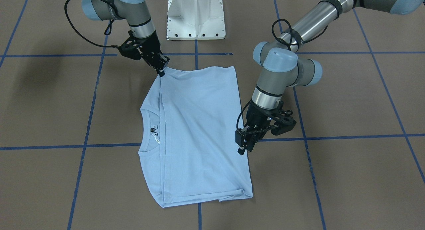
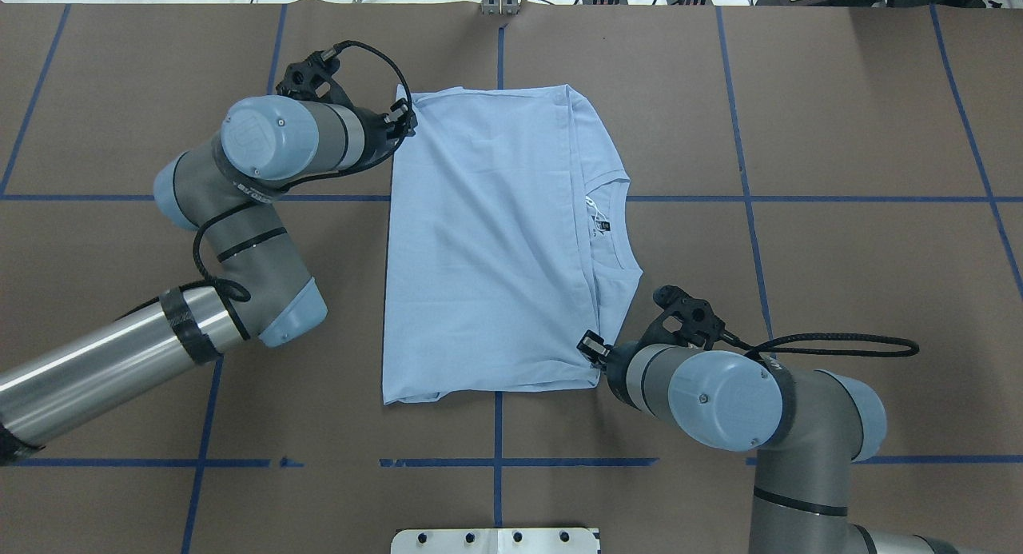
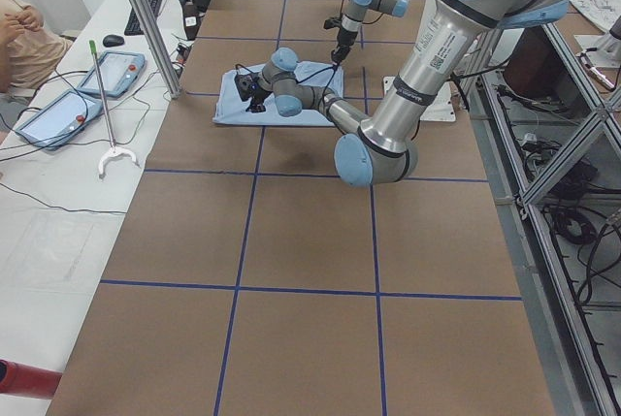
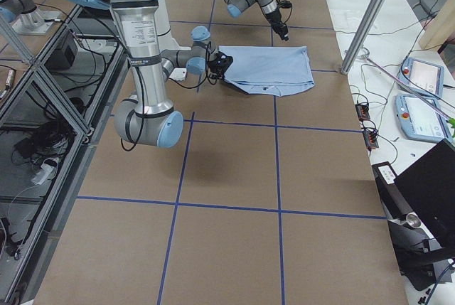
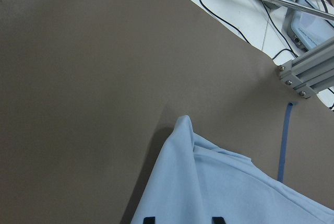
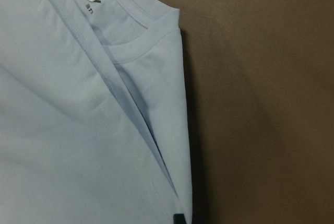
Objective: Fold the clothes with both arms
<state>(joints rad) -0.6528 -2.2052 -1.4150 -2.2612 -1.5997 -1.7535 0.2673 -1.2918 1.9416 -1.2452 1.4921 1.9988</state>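
Shirt (image 2: 495, 242): light blue, flat on the bench (image 2: 799, 298) in front of the white pedestal (image 1: 196, 17). Already a rough rectangle, no sleeves sticking out. Collar (image 2: 619, 222) faces the robot's right. An upper layer is folded toward it and stops at the black neck label (image 2: 605, 226), so the label shows. Chest print not visible. Far left corner is a bit rumpled, and the near hem shows stacked layers. Judged part-way folded, with at least one halving fold left.

Right arm (image 2: 719, 394): reaches low to the near corner on the collar side. Wrist view shows a single dark tip (image 6: 181, 217) centred on the cloth edge, so the jaws are clenched. The front view has that corner peaking up to them. Judged to be pinching the shirt's corner, probably to anchor or lift that end.

Left arm (image 2: 248, 242): bent over the far corner on the opposite side, diagonal to the other. Fingertips (image 5: 148, 219) stand well apart with cloth under and between them. Jaws are released, gripping nothing. Whether they touch the cloth, cannot tell. Looks lined up to take the edge.

Risk: pinching only the top layer would pull the stack apart.
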